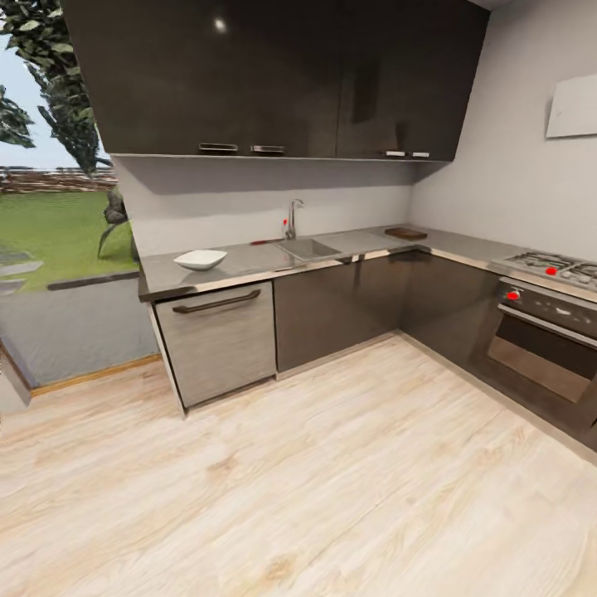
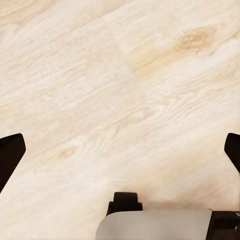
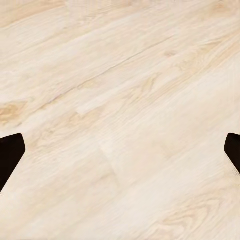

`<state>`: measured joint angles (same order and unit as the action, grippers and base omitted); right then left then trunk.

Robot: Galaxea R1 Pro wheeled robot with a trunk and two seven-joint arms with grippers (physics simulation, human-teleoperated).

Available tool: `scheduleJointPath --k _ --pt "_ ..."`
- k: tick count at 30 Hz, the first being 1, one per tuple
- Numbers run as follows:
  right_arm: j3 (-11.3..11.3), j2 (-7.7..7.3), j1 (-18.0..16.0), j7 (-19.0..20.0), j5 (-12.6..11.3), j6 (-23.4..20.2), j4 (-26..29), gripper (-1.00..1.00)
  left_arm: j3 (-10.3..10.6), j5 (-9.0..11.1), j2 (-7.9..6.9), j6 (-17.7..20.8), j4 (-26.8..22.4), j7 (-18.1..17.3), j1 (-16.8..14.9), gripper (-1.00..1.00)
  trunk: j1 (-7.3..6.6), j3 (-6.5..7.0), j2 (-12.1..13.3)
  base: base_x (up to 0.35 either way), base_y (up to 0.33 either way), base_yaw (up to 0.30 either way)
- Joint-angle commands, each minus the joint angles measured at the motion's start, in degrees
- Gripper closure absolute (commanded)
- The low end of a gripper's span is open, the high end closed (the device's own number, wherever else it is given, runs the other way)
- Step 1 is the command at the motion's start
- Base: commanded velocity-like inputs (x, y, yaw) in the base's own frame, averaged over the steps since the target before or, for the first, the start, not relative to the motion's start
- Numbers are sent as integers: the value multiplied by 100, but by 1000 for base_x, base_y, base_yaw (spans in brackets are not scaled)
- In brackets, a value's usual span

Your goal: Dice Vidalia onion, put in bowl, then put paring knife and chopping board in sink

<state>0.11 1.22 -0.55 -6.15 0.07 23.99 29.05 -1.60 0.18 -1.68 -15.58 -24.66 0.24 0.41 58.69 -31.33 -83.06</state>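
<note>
Facing a kitchen corner: bowl (image 1: pixel 200 259) on countertop (image 1: pixel 249 264), sink (image 1: pixel 308 248), chopping board (image 1: pixel 406 234).
Wrist views add both spread-open grippers, left gripper (image 2: pixel 120 150) and right gripper (image 3: pixel 120 152), above wood floor (image 3: pixel 120 100).

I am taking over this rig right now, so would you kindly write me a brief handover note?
Left end effector: open, empty, wood floor beneath it.
Right end effector: open, empty, also over floor.
The robot stands back from the counter, nothing within reach yet.
Sink: mid-countertop, below the faucet; the onion inside cannot be made out from here.
Bowl: white, on the countertop left of the sink.
Chopping board: near the corner, right of the sink.
A small red item lies just left of the sink, possibly the paring knife; too small to tell.
Done: nothing visible.
Left: approach, then every step.
</note>
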Motion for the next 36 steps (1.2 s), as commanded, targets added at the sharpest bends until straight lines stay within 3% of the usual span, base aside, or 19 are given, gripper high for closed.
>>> scheduleJointPath --k 1,28,36 --pt "3 1 -2 -18 1 17 -4 -100 -7 1 1 -7 -9 2 3 -100 3 -4 -2 318 -130 140" --pt "-1 7 -1 -18 1 15 -4 -100 -3 -3 11 -7 87 2 3 -100 3 -4 -2 318 -136 140" --pt "-3 17 -1 -18 -7 10 -4 -100 1 -7 120 -15 224 2 3 -100 3 -4 -2 318 -141 150"
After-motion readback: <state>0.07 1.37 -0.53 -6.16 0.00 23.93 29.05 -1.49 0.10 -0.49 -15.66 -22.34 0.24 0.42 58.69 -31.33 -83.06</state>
